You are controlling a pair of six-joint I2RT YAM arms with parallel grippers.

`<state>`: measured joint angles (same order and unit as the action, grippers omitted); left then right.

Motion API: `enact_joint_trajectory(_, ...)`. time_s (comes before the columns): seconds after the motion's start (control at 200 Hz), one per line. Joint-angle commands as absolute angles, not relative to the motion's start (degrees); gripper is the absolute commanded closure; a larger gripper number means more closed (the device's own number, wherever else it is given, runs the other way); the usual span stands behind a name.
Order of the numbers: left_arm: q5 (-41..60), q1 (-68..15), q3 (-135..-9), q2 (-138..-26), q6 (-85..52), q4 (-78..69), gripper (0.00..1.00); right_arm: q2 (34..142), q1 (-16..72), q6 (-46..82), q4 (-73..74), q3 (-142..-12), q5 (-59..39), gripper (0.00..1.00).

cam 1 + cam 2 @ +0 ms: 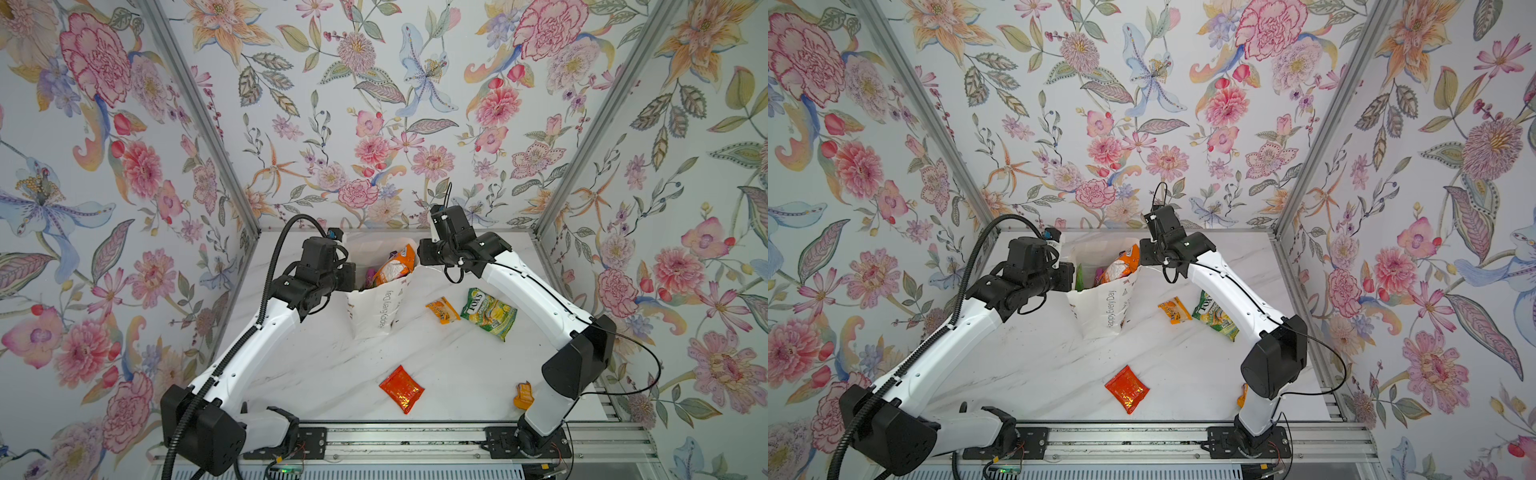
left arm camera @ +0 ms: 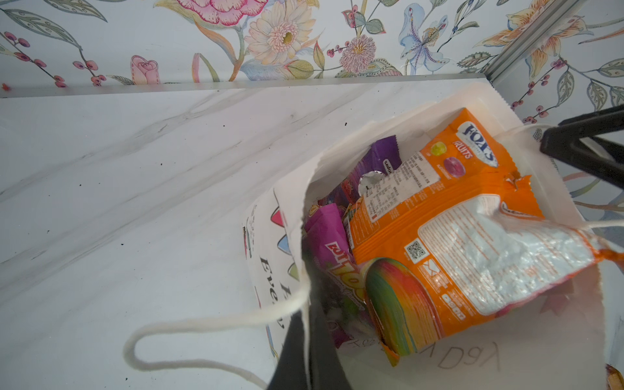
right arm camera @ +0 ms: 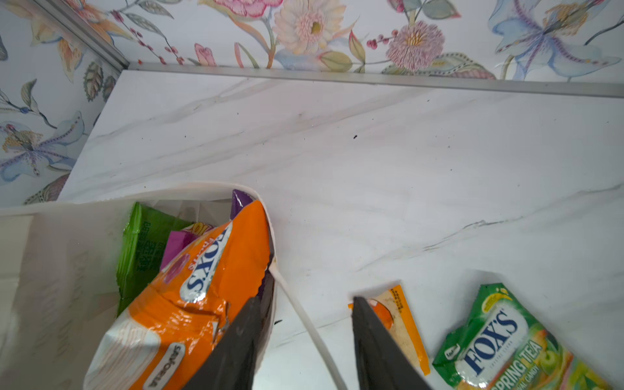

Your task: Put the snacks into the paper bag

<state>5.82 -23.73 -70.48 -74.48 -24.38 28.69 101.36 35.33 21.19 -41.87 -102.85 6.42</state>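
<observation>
While left pincer [image 2: 306,305] pinches paper bag [image 2: 337,148] rim, spread right pincer [image 3: 306,300] half-hides orange sachet [image 3: 407,320].

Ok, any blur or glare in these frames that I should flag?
Left wrist view: left gripper out of focus, glare on the orange FOX'S bag. Right wrist view: near wall of the paper bag blurred. Both top views: sharp, evenly lit.
</observation>
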Motion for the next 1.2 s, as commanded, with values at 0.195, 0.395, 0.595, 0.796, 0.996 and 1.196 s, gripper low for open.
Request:
enact_joint_trajectory(0.195, 6.6, -22.9, -71.0, -74.2, -22.7, 25.3, 1.00, 105.5, 35.8, 20.0, -47.7, -107.4, 2.6, 0.67)
enact_joint_trajectory(0.395, 5.9, -23.2, -72.7, -75.8, -22.5, 27.4, 1.00, 106.2, 36.7, 19.7, -48.3, -109.7, -1.6, 0.89)
enact_joint_trajectory(0.595, 3.3, -26.6, -79.5, -79.8, -21.8, 33.2, 1.00, 103.9, 42.4, 19.6, -48.2, -115.3, -3.8, 1.00)
enact_joint_trajectory(0.796, -0.1, -28.1, -83.1, -80.4, -21.5, 36.7, 1.00, 98.5, 45.2, 20.2, -47.3, -114.3, 1.6, 1.00)
enact_joint_trajectory(0.996, 0.4, -28.5, -81.2, -78.9, -22.5, 35.5, 1.00, 92.7, 40.5, 23.9, -41.7, -98.7, 3.4, 1.00)
enact_joint_trajectory(1.196, 0.4, -29.0, -80.0, -79.0, -21.9, 35.5, 1.00, 89.5, 35.0, 26.6, -37.4, -90.9, 1.9, 1.00)
